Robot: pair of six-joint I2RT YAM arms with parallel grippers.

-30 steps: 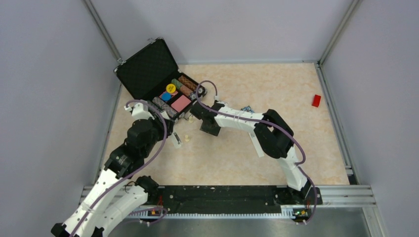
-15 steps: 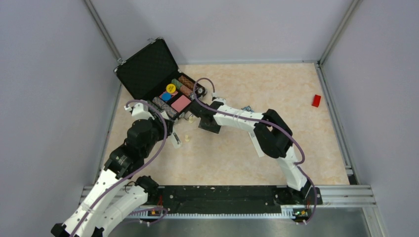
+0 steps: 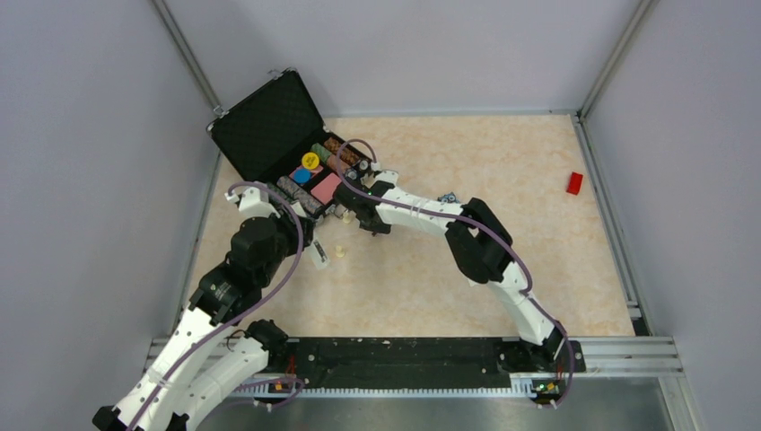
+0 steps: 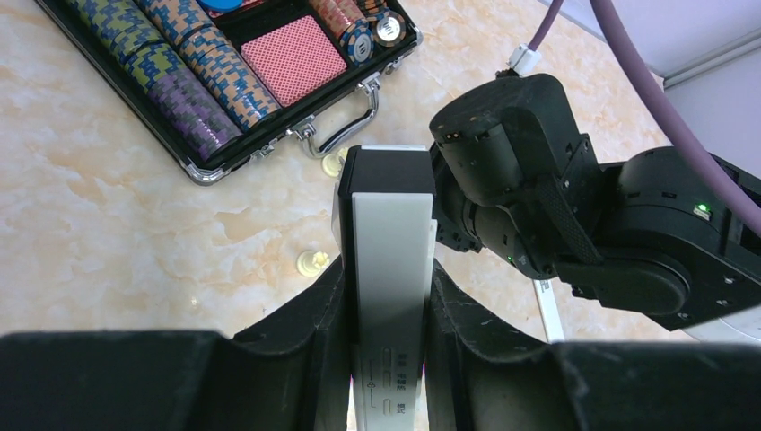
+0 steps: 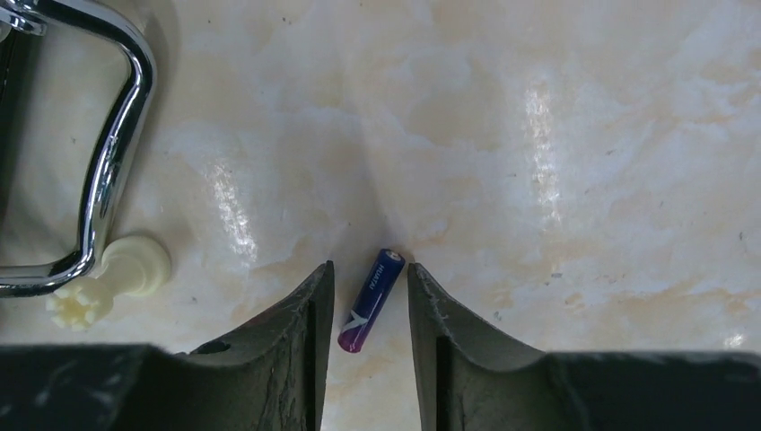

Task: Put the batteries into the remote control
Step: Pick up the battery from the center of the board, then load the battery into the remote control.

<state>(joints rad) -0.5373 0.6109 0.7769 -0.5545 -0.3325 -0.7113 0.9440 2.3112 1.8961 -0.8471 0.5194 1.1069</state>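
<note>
My left gripper (image 4: 386, 280) is shut on the remote control (image 4: 388, 215), a long white bar with a dark far end, held well above the table; it also shows in the top view (image 3: 319, 255). My right gripper (image 5: 370, 269) is open, low over the table near the case (image 3: 348, 214). One battery (image 5: 371, 301), a dark blue-purple cylinder, lies on the table between its fingers, with a gap on each side. The second battery is not in view.
An open black case (image 3: 266, 126) of poker chips and cards stands at the back left, its chrome handle (image 5: 109, 153) beside my right gripper. Small cream pieces (image 5: 115, 274) (image 4: 310, 263) lie nearby. A blue-and-black gadget (image 3: 447, 197) and a red block (image 3: 574, 183) lie further right.
My right arm has moved left and back toward the case, bringing its gripper close to the handle. The left arm and the remote have not moved.
</note>
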